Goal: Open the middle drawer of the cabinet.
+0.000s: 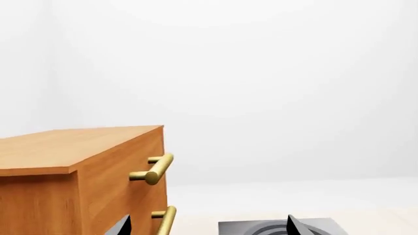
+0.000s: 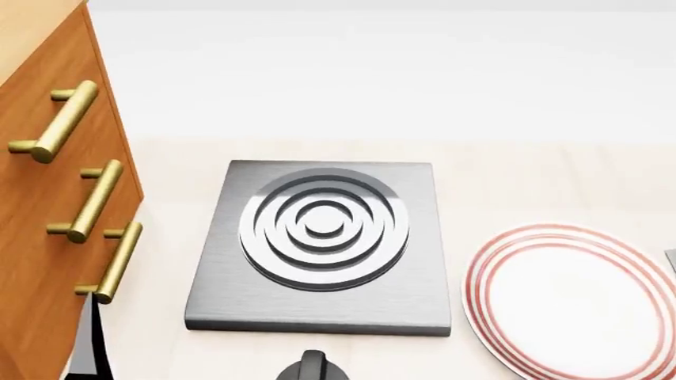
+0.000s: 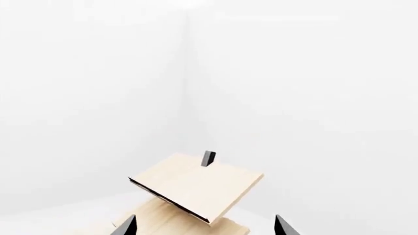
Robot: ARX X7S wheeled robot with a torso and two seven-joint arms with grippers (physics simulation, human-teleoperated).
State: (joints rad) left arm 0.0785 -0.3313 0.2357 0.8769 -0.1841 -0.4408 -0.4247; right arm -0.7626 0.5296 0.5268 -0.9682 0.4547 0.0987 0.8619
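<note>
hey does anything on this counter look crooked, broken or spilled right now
Nothing stands out. The cabinet has all three drawer fronts flush and shut, handles lined up in a column. The hotplate sits flat beside it, and the red-rimmed plate lies flat and empty. No spills or damage show.

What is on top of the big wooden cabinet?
Nothing shows on the cabinet top in the left wrist view; the visible part is bare wood. Its far left runs out of frame, so that bit stays unseen.
</note>
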